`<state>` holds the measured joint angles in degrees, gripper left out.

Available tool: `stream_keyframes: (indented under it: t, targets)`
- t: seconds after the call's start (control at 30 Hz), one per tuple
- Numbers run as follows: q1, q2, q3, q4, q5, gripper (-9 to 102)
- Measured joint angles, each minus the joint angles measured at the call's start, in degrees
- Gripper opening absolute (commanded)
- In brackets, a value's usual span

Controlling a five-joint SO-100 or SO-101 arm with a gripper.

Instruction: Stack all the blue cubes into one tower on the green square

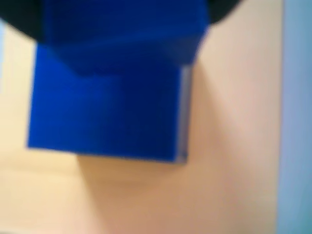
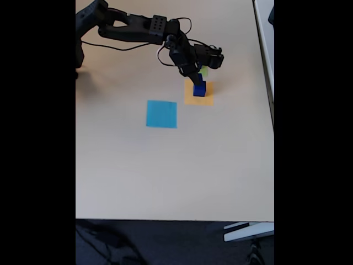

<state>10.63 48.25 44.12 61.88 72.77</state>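
Fixed view, left to right: light blue square (image 2: 161, 114) bare on worktop (image 2: 165, 171); blue cubes (image 2: 199, 88) stacked on orange square (image 2: 198, 96), directly under fingers (image 2: 197, 80). Green square (image 2: 204, 71) just behind, mostly hidden. Finger state: closed on a blue cube.

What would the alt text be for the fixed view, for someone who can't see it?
A black robot arm reaches across a pale table, its gripper at dark blue cubes on an orange square. A light blue square lies nearby.
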Motion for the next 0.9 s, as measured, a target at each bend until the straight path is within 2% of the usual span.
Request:
stream_keyframes:
  t: [0.6, 0.9]
  targets:
    - [4.7, 7.4, 5.9, 1.0, -3.0, 2]
    - [7.2, 11.4, 16.3, -3.5, -2.8, 3]
